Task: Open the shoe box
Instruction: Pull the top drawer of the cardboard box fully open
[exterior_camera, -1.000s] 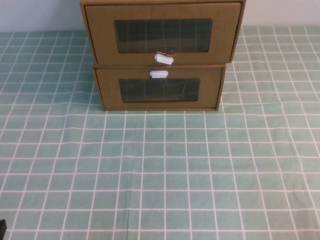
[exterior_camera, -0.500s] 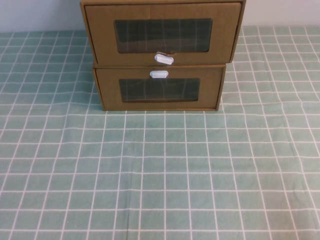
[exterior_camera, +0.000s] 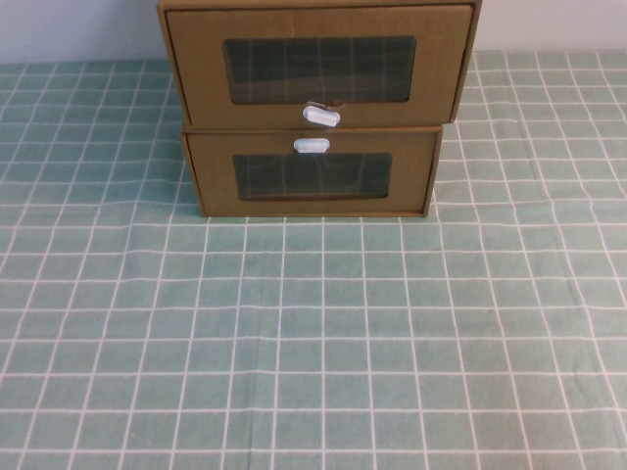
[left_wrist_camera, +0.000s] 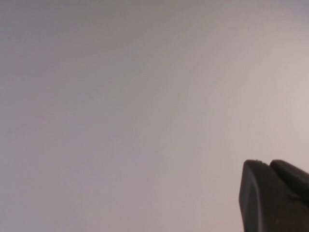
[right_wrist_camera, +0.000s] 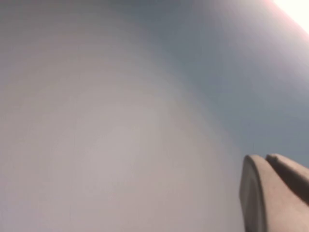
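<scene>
Checked tablecloth (exterior_camera: 313, 333), bare wall (exterior_camera: 78, 29)
Green squares with white lines run from near to far; the far wall is pale.

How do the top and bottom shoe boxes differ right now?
Top shoe box looks wider than bottom shoe box. Top handle is tilted, below its window; bottom handle is level, above its window. Both boxes are shut. Left gripper and right gripper, both shut, show only in wrist views.

**Brown boxes sitting on green check**

The upper shoe box (exterior_camera: 196, 59) and lower shoe box (exterior_camera: 211, 176) are showing plain cardboard brown, their windows (exterior_camera: 319, 69) glinting dark green with faint checks, their handles (exterior_camera: 320, 116) gleaming white. Beneath the boxes, the tablecloth (exterior_camera: 313, 343) is running pale green with a white grid. Away from the boxes, against blank pale backdrops, the left gripper (left_wrist_camera: 273, 174) is appearing black and the right gripper (right_wrist_camera: 270, 169) grey-brown.
</scene>
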`<move>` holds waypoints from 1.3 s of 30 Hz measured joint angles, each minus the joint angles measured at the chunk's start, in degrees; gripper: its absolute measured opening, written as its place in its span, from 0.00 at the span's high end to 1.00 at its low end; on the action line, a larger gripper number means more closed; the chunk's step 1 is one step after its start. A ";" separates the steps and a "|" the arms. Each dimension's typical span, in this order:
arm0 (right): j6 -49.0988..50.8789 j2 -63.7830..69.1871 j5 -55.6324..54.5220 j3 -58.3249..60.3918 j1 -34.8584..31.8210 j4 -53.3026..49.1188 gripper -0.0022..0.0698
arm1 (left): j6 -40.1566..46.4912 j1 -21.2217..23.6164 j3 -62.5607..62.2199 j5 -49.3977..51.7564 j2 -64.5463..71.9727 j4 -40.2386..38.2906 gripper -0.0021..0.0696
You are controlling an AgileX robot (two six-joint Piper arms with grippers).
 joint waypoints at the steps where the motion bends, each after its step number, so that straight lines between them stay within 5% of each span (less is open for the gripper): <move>1: 0.00 0.00 -0.63 0.00 0.00 0.00 0.99 | -0.18 0.00 0.00 -0.46 0.00 0.00 0.98; 10: 0.00 0.00 -2.27 0.00 0.00 0.00 0.99 | -0.93 0.00 0.00 -3.11 0.00 -0.25 0.98; 16: 3.54 0.00 -14.78 0.00 0.00 0.51 0.99 | -8.71 0.00 -0.12 -16.39 -0.04 -1.70 0.98; 21: 4.46 0.00 -19.39 -2.97 0.00 4.17 0.99 | -10.69 0.00 -6.84 -17.68 -0.14 -2.20 0.98; 32: 4.46 0.37 5.69 -32.54 0.00 14.29 0.99 | -9.79 0.00 -34.04 5.96 0.45 -2.54 0.98; 39: 2.19 10.71 28.21 -49.85 0.00 17.00 0.99 | -9.80 0.00 -53.11 28.07 14.14 -2.54 0.98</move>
